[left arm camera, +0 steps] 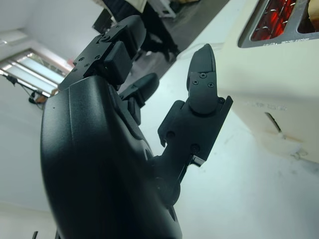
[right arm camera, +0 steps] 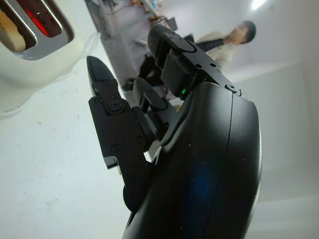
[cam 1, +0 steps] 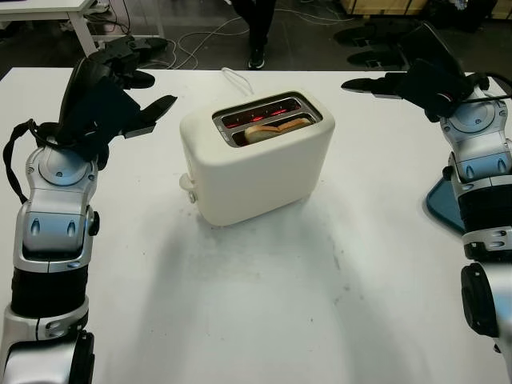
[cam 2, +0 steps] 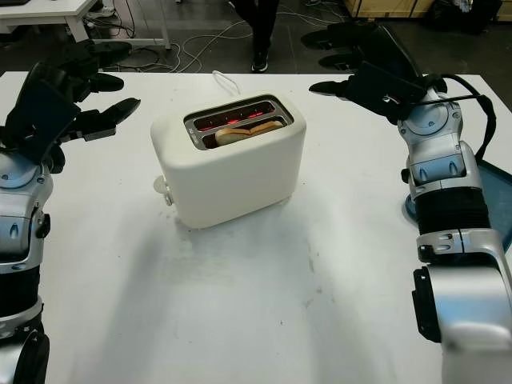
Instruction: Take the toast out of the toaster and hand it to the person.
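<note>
The toast [cam 1: 274, 129] sits low in the front slot of the white toaster [cam 1: 256, 164], and the back slot glows red inside. In the left eye view the toaster stands in the middle of the white bench [cam 1: 264, 304]. The left hand [cam 1: 120, 88] hangs in the air to the left of the toaster, open and holding nothing. In the right eye view the right hand [cam 2: 364, 68] hangs to the right of the toaster, open too, and well apart from it. A blue tray [cam 2: 496, 200] peeks out behind the right arm. A person's legs [cam 2: 258, 28] stand past the far edge of the bench. In the left wrist view the black fingers [left arm camera: 202, 74] of the left hand point up, with the toaster off to their right. In the right wrist view the toast shows in its slot, away from the right hand, and the person stands behind. I think the job is just starting, because no hand touches the toast yet. Next, one hand must go over the slot, come down, and pinch the top edge of the toast. The slot is thin, so the fingers must go in carefully.
</note>
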{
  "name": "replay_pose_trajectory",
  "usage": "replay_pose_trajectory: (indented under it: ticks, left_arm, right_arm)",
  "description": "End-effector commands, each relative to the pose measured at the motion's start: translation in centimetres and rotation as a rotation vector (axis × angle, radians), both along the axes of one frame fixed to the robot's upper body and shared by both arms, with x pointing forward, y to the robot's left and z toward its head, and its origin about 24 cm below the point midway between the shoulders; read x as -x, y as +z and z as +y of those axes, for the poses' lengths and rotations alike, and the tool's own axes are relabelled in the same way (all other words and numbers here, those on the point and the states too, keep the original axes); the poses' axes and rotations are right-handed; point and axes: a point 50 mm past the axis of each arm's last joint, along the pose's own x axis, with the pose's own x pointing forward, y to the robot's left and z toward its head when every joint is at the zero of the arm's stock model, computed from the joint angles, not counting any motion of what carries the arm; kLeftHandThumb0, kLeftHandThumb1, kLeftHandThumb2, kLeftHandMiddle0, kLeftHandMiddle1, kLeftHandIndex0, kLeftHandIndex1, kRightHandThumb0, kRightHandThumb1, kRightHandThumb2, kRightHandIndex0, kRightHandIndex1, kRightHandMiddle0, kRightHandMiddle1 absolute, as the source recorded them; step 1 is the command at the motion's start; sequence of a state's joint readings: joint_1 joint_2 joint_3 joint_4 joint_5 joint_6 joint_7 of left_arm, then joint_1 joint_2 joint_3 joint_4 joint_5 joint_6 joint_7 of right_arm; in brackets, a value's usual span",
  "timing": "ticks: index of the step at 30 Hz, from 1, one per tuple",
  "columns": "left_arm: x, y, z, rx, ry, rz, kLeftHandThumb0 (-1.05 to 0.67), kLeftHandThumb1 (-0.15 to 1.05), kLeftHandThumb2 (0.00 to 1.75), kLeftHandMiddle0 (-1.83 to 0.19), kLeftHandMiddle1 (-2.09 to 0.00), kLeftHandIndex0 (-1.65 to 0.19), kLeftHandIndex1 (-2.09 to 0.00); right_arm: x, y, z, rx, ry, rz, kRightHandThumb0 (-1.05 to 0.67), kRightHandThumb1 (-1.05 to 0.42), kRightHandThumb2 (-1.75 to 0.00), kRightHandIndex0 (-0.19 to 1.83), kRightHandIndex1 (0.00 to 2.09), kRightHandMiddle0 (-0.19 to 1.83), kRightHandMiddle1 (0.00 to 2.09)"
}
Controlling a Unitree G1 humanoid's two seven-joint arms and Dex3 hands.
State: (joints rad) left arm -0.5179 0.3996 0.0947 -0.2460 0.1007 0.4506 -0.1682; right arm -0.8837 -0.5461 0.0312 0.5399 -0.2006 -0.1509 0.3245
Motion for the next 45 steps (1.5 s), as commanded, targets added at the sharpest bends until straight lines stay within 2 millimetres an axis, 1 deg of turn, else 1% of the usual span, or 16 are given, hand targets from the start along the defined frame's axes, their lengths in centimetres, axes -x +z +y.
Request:
replay_pose_trajectory:
  ticks: [1,7,11,17,20,25,33,45]
  left_arm:
    - [-0.05,0.75,0.14,-0.009,0.005,-0.031,-0.22,0.62,0.6,-0.13,-1.05,-0.45,-0.3]
    - [-0.49,0.29,0.21,0.002,-0.008,-0.028,-0.25,0.61,0.61,-0.14,-1.05,-0.44,-0.32]
    - [-0.64,0.13,0.11,0.015,-0.022,-0.031,-0.26,0.6,0.63,-0.14,-1.07,-0.44,-0.34]
    - [-0.22,0.1,-0.09,0.0,-0.021,-0.027,-0.29,0.59,0.65,-0.12,-1.1,-0.41,-0.38]
    - [0.09,0.21,-0.02,0.0,-0.004,-0.025,-0.27,0.61,0.62,-0.11,-1.1,-0.39,-0.4]
    - [0.19,0.36,-0.01,-0.003,0.001,-0.024,-0.23,0.62,0.6,-0.14,-1.1,-0.39,-0.43]
    - [0.21,0.44,0.05,0.004,-0.009,-0.024,-0.26,0.62,0.6,-0.11,-1.08,-0.35,-0.46]
    - [0.22,0.61,0.0,-0.009,-0.002,-0.027,-0.24,0.62,0.59,-0.14,-1.08,-0.34,-0.51]
  right_arm:
    - [0.12,-0.11,-0.12,0.0,-0.011,0.008,-0.24,-0.81,0.0,0.77,0.01,0.7,0.0]
    - [-0.18,-0.56,0.11,-0.049,0.022,0.033,-0.22,-0.82,0.0,0.76,0.0,0.69,0.0]
    - [-0.34,-0.69,0.14,-0.042,0.026,0.031,-0.25,-0.82,0.0,0.78,0.01,0.7,0.01]
    - [-0.17,-0.97,-0.11,-0.002,0.013,0.026,-0.29,-0.83,0.0,0.79,0.02,0.7,0.01]
    - [-0.23,-1.08,-0.2,-0.025,0.013,0.037,-0.24,-0.83,0.0,0.79,0.01,0.7,0.01]
    - [-0.21,-1.0,-0.07,-0.019,0.02,0.035,-0.25,-0.83,0.0,0.79,0.01,0.7,0.0]
    - [-0.2,-0.88,0.28,-0.022,0.036,0.038,-0.26,-0.83,0.0,0.79,0.01,0.7,0.0]
    - [-0.28,-0.89,0.03,-0.027,0.03,0.04,-0.26,-0.82,0.0,0.8,0.01,0.71,0.01]
